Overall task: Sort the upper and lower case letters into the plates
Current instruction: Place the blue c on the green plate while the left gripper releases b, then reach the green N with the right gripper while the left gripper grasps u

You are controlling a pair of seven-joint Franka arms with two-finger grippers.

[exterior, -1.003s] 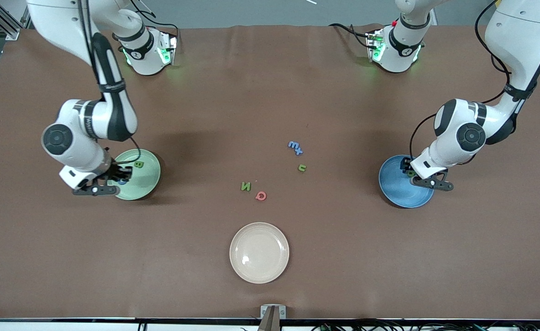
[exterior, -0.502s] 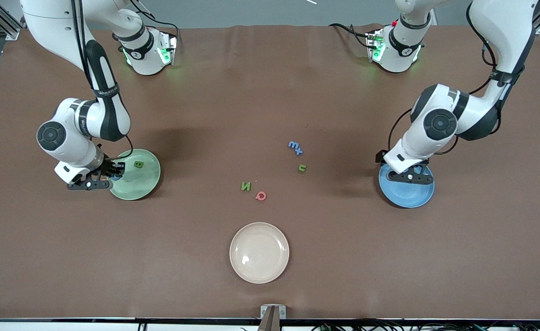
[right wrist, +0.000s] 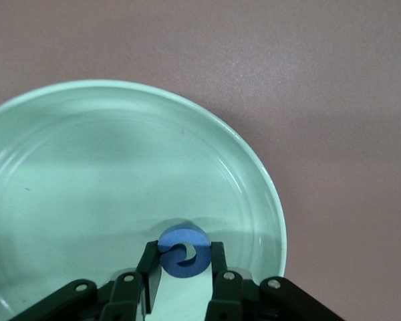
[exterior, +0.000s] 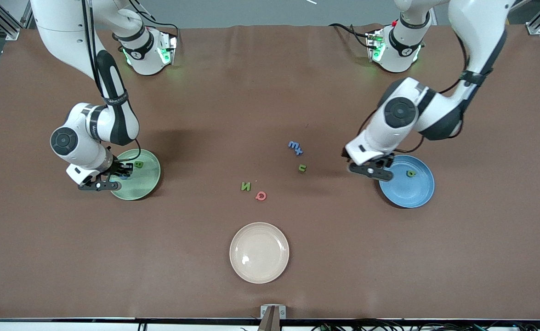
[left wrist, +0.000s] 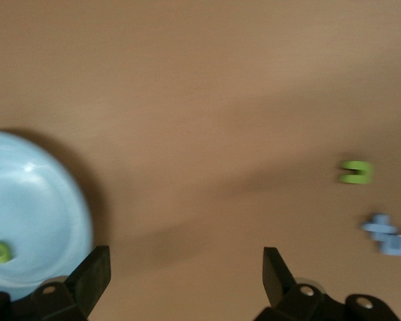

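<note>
The mint green plate (exterior: 143, 184) lies toward the right arm's end and holds a green letter B (exterior: 138, 164). My right gripper (exterior: 122, 174) is low over this plate, shut on a round blue letter (right wrist: 182, 253) just above the plate's floor (right wrist: 87, 167). The blue plate (exterior: 412, 188) lies toward the left arm's end and holds a green letter (exterior: 410, 173). My left gripper (exterior: 371, 170) is open and empty over the bare table beside the blue plate's rim (left wrist: 33, 200). Its jaws (left wrist: 187, 267) stand wide apart.
Loose letters lie mid-table: two blue ones (exterior: 295, 147), a green u (exterior: 302, 168), a green N (exterior: 245, 186) and a red Q (exterior: 261, 196). A cream-white plate (exterior: 259, 252) lies nearest the front camera. The brown mat (exterior: 270, 92) covers the table.
My left gripper has moved off the blue plate toward the table's middle, leaving the green letter in the plate. My right gripper has shifted slightly over the mint plate with the blue letter.
</note>
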